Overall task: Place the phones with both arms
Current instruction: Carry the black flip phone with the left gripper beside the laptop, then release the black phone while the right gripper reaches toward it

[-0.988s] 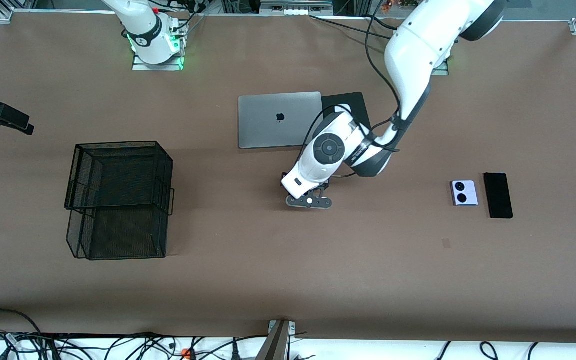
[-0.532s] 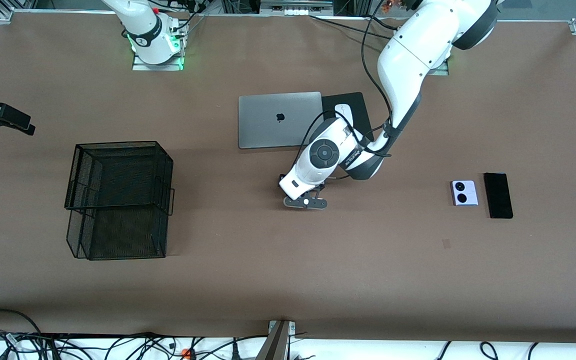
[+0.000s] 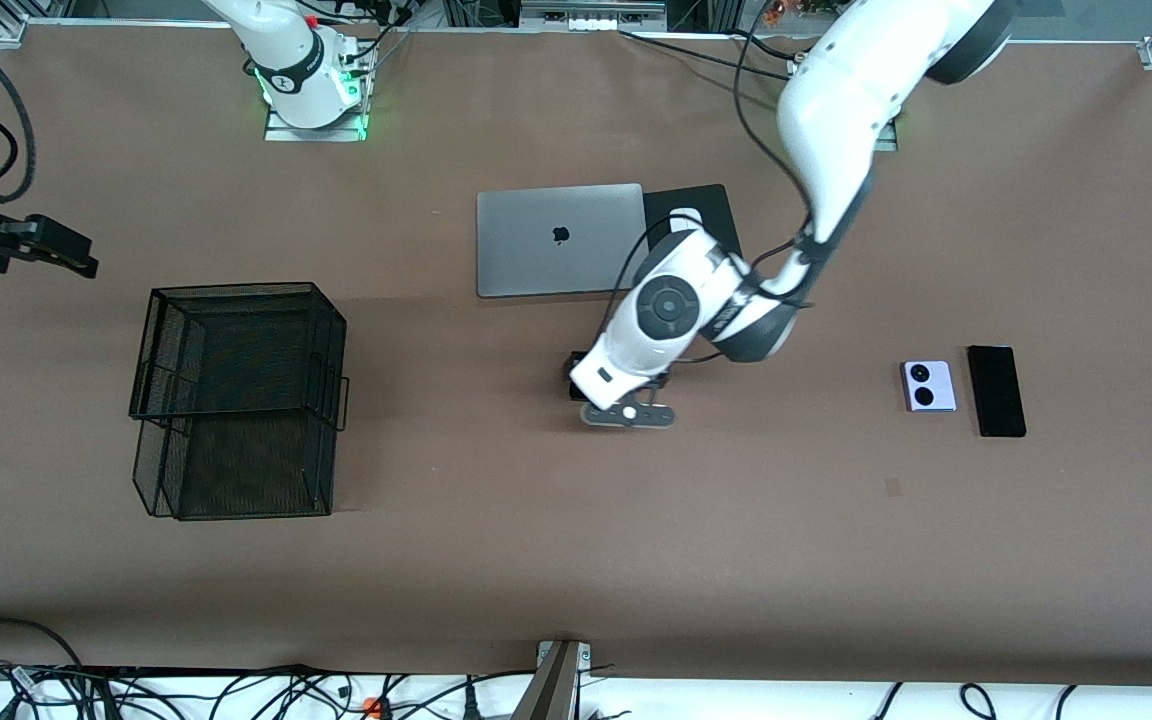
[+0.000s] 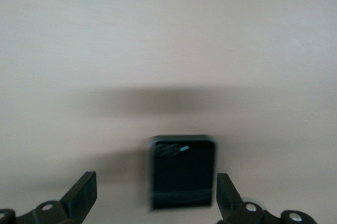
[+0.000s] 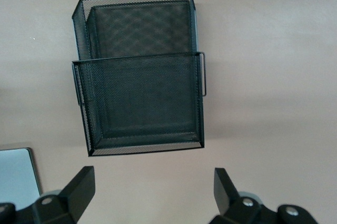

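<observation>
Looking down from the front view first: your left gripper sits low over the middle of the surface, just over the small black phone, of which only a corner shows from under the wrist. The lavender-white phone and the long black phone lie side by side, apart but close, toward the left arm's end. The black mesh basket stands toward the right arm's end; the grey laptop and white mouse lie farther from the camera than the gripper.

Left wrist view: jaws spread wide, one finger on each flank of the small black phone, which lies flat on the surface, touched by neither.

Right wrist view: right gripper hangs high off to the side of the mesh basket, jaws spread, holding nothing. That arm moves slowly.

Risks, as judgement: if you lift the left arm with any sideways drift, a finger may clip the phone's edge and skid it. The two remaining phones lie so close that a jaw coming down between them could nudge the neighbour.
</observation>
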Robot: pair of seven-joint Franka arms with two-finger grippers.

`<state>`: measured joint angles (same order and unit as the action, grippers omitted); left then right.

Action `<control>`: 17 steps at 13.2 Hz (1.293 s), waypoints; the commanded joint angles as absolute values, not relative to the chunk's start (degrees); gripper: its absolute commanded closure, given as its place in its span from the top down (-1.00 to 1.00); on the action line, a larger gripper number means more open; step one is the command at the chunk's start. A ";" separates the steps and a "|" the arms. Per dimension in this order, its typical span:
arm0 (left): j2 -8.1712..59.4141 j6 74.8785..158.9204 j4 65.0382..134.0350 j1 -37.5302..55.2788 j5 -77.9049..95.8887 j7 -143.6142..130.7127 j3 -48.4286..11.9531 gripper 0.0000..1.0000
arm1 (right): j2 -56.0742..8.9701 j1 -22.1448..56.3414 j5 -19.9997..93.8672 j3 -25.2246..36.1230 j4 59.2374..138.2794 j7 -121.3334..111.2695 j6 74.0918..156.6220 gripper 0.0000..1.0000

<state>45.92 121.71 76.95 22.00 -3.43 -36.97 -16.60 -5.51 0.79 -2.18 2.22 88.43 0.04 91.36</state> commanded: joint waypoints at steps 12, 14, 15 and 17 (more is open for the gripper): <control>38.05 93.60 79.19 -0.42 -20.13 -24.45 -14.94 1.00 | -19.49 19.16 -3.51 -5.69 86.75 26.77 106.33 1.00; 37.97 93.78 79.01 -2.10 -20.04 -20.06 -15.03 1.00 | -25.02 21.78 -7.36 -9.30 83.17 34.76 108.44 1.00; 37.71 93.78 78.93 -2.37 -20.04 -19.52 -15.03 1.00 | -28.35 23.71 -9.21 -10.53 80.27 39.33 109.07 1.00; 37.35 93.69 79.10 -3.25 -20.04 -18.81 -15.03 1.00 | -35.30 27.58 -10.46 -12.04 73.77 45.06 110.21 1.00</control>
<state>38.67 94.23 78.32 -2.64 -18.48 -20.53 -14.32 -27.50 24.54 -8.49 -10.95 82.90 39.84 110.58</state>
